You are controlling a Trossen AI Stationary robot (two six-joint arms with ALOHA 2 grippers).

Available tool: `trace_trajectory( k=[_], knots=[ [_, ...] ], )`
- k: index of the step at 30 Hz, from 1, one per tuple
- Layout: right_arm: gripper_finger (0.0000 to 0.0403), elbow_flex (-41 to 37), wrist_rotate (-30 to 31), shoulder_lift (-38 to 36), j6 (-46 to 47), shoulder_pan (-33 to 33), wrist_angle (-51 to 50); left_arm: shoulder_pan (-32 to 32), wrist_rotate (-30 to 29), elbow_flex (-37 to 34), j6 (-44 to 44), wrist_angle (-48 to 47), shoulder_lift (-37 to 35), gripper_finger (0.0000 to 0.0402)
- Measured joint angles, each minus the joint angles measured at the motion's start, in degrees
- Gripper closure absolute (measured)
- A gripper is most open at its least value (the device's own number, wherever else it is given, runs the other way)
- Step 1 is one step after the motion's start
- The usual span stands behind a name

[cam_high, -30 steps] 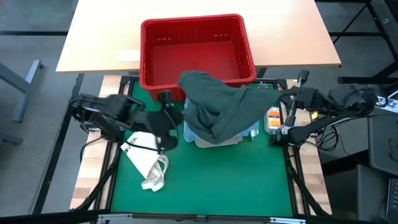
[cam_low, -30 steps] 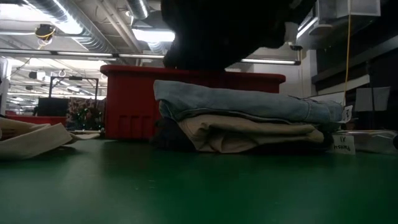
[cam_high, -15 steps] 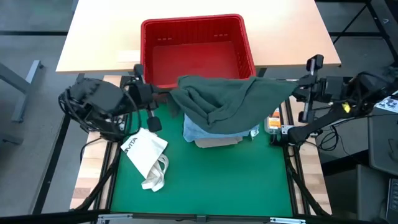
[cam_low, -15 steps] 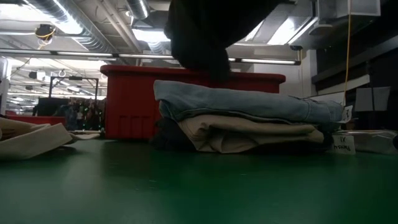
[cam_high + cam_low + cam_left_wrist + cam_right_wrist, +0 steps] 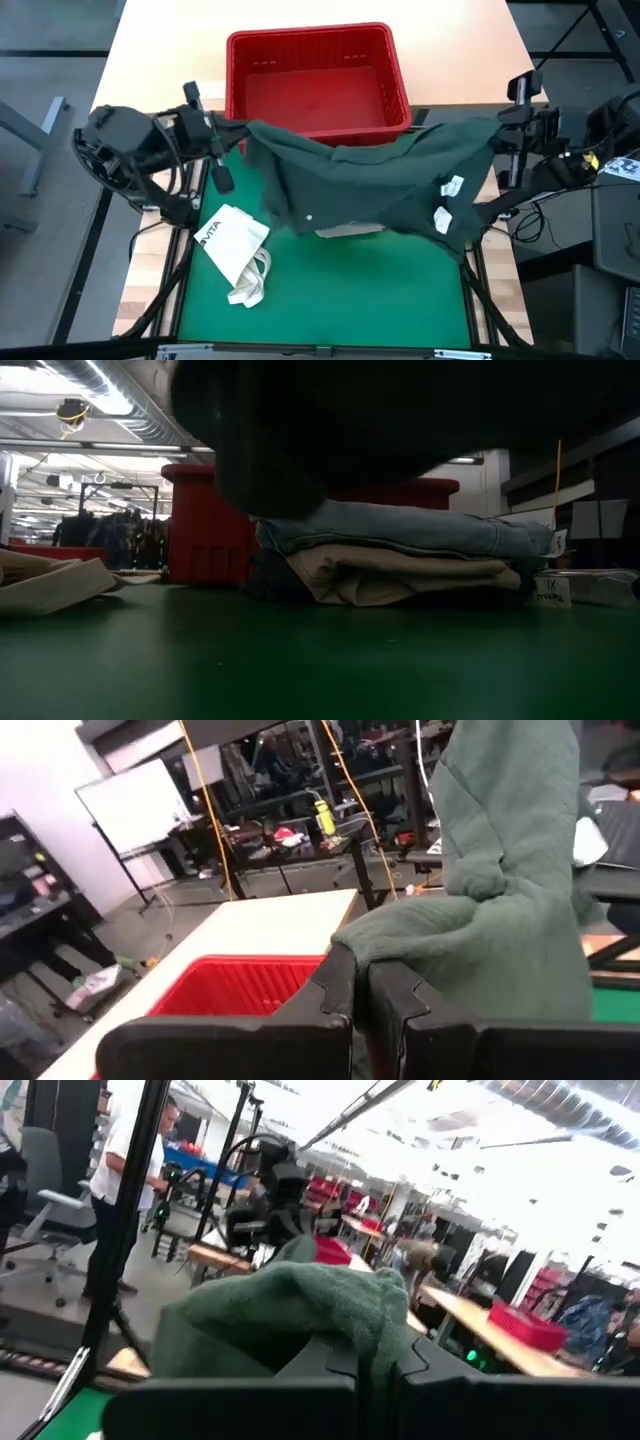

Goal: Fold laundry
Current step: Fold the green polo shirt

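A dark green-grey garment (image 5: pixel 370 180) hangs spread wide above the table's far half. My left gripper (image 5: pixel 228 128) is shut on its left upper end and my right gripper (image 5: pixel 500 125) on its right upper end. Below it lies a folded stack: a light blue piece (image 5: pixel 400 530) rests on a beige piece (image 5: pixel 400 575). The garment's lower edge (image 5: pixel 270 495) hangs about level with the top of the stack. In the high view only the beige piece's edge (image 5: pixel 350 231) shows. My left gripper pinches a bunched fold at the garment's left upper end (image 5: pixel 350 948) between its two fingers. The fingers lie about level and come from the table's left. The cloth runs from them toward the other arm and hangs below. My right gripper pinches a bunched wad at the garment's right upper end (image 5: pixel 335 1325) between its two fingers, about level, from the table's right. The cloth hangs below and stretches toward the left arm.
A red basket (image 5: pixel 318 80) stands just behind the garment at the table's far edge. A white tote bag (image 5: pixel 235 250) with loop handles lies at the near left of the green mat (image 5: pixel 330 300). Small items (image 5: pixel 550 590) sit right of the stack.
Both grippers have risen and drawn apart, the left toward the table's left edge and the right toward its right edge. The green-grey garment, earlier held bunched above the stack, is now spread out wide between them.
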Motion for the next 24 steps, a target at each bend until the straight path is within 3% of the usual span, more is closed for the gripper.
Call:
trace_trajectory(
  k=[2,8,15,19,24],
  knots=[
    [0.0402,0.0,-0.3,0.5,1.5,0.0,-1.7,0.0,1.4,0.0,-2.2,-1.4,-0.6,0.0401],
    [0.0402,0.0,-5.8,2.9,8.0,0.0,-8.8,-0.6,14.0,0.0,-13.5,-10.0,-1.9,0.0401],
    [0.0402,-0.1,-11.3,7.4,14.5,0.0,-10.0,-4.2,21.2,0.0,-22.6,-14.6,-1.9,0.0401],
    [0.0402,-0.1,-15.9,9.2,17.6,1.5,-8.7,-7.5,22.8,0.0,-25.0,-14.5,-2.0,0.0401],
    [0.0402,-0.1,-15.6,10.8,19.4,6.1,-8.1,-11.9,22.9,0.0,-28.8,-14.5,-3.1,0.0401]
  ],
)
